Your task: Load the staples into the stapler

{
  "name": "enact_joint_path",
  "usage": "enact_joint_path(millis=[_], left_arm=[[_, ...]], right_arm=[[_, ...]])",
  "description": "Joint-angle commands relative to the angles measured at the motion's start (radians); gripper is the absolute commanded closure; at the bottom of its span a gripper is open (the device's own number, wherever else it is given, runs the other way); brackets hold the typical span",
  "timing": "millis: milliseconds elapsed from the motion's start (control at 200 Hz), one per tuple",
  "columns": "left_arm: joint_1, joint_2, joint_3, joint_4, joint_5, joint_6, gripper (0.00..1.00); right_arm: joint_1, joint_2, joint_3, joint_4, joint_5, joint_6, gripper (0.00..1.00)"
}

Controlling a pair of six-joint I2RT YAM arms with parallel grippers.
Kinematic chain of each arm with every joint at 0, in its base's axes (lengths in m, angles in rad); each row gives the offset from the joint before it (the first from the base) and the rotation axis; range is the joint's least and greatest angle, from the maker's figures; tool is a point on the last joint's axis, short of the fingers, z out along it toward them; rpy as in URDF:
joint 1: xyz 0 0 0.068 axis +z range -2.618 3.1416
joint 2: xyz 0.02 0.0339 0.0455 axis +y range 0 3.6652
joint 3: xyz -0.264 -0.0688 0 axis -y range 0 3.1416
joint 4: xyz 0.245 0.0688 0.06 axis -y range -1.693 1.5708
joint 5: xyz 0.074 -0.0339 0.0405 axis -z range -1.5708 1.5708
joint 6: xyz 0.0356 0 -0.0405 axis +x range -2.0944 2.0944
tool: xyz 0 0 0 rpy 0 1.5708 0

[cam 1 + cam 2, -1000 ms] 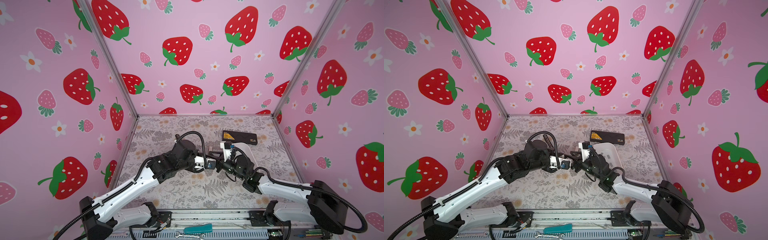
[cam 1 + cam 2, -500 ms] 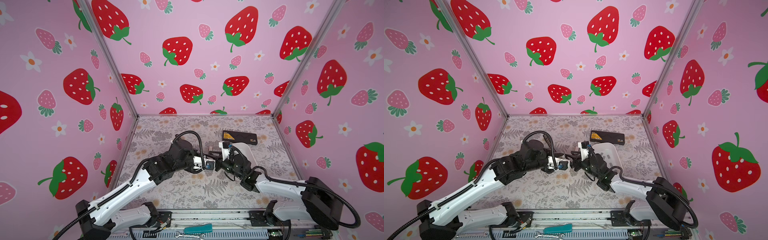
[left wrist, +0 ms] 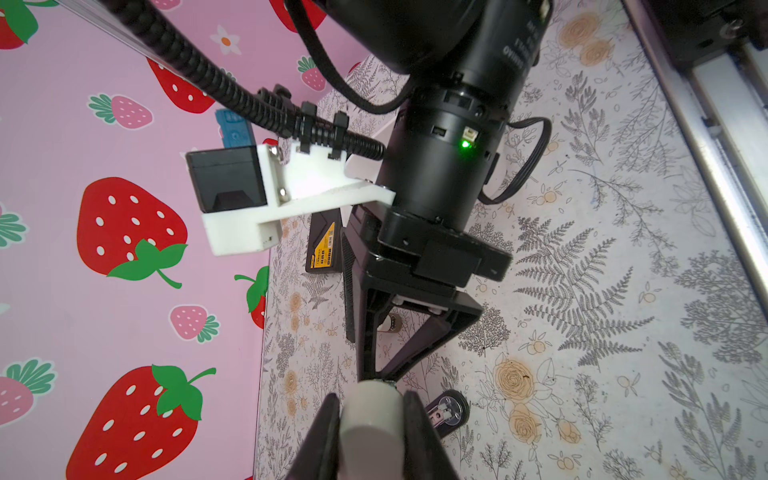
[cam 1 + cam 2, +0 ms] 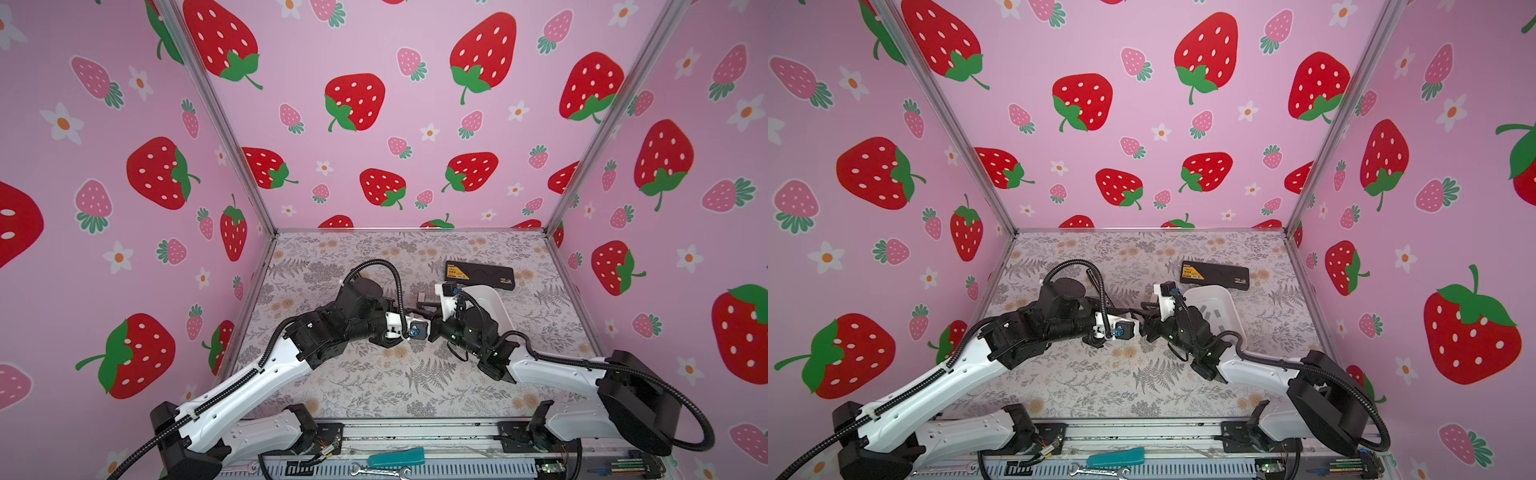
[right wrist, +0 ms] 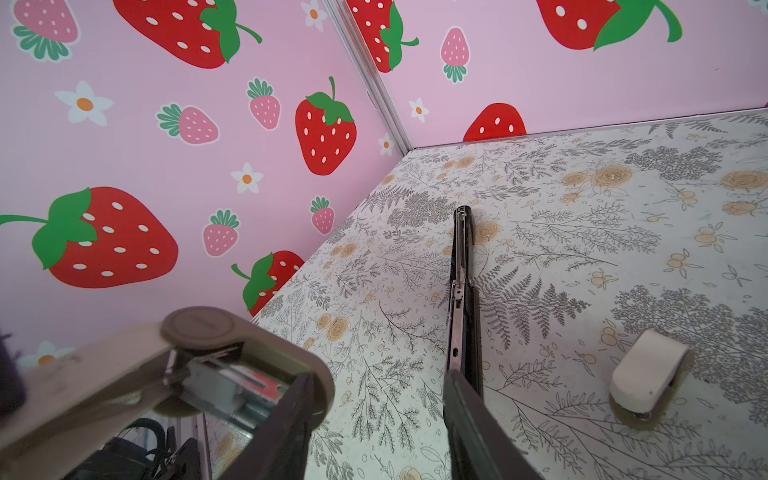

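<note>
Cut off: in the left wrist view the left pincer (image 3: 370, 399) and the pale stapler (image 3: 370, 432) run off the bottom edge.
Hidden: in both top views the two wrists meet mid-frame and cover that stapler and both pincer tips. The right arm (image 4: 552, 370) hides half of the white tray (image 4: 496, 299).
Hard to make out: the print on the black box (image 4: 480, 272) and its yellow label. I cannot tell what the pale rounded piece (image 5: 648, 374) at the right of the right wrist view is.
Left pincer: clenched on the stapler's rounded end.
Right pincer (image 5: 378, 380): released, fingers apart with bare bench between them. Its tip is close against the stapler's end; I cannot tell whether they touch.
Staples (image 4: 1204, 309): short grey strips lying in the tray, right of centre in a top view, small and blurred.
Bench (image 4: 374, 386): flat and matt, printed with grey ferns and tan flowers.
Room: pink walls (image 4: 374, 166) with red strawberries and white flowers, and metal corner posts.
Pale stapler, material: smooth beige plastic with a round hinge cap, opened on a bright metal channel.
Black stapler (image 5: 462, 282): long, narrow and glossy, with its metal rail uppermost, lying flat on the bench mid-frame.
Black box, shape: flat rectangle, just behind the tray towards the back wall.
Front rail: a teal-handled tool (image 4: 397, 457) and a steel spanner (image 4: 380, 471) at the bottom edge.
</note>
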State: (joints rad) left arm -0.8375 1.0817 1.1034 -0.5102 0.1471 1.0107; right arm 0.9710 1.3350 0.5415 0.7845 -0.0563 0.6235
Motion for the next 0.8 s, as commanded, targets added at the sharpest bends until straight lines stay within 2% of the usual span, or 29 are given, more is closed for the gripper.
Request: enact_joint_path(millis=[0,205,450,555,685,795], left_arm=[[0.008,-0.005,0.031,0.046,0.063,-0.023,1.00],[0.016,-0.004,0.033,0.052,0.089,-0.039,1.00],[0.038,-0.010,0.032,0.068,0.130,-0.062,1.00],[0.046,-0.009,0.033,0.071,0.139,-0.068,1.00],[0.049,-0.009,0.034,0.072,0.147,-0.073,1.00],[0.051,-0.009,0.035,0.072,0.159,-0.074,1.00]], right_arm=[[0.000,0.016,0.035,-0.001,-0.008,-0.008,0.48],[0.000,0.047,0.054,0.003,-0.045,-0.013,0.48],[0.000,0.057,0.063,-0.003,-0.034,-0.040,0.48],[0.001,0.024,0.053,-0.033,0.017,-0.089,0.47],[-0.004,-0.053,0.022,-0.098,0.153,-0.177,0.44],[-0.004,-0.137,-0.042,-0.091,0.232,-0.278,0.36]])
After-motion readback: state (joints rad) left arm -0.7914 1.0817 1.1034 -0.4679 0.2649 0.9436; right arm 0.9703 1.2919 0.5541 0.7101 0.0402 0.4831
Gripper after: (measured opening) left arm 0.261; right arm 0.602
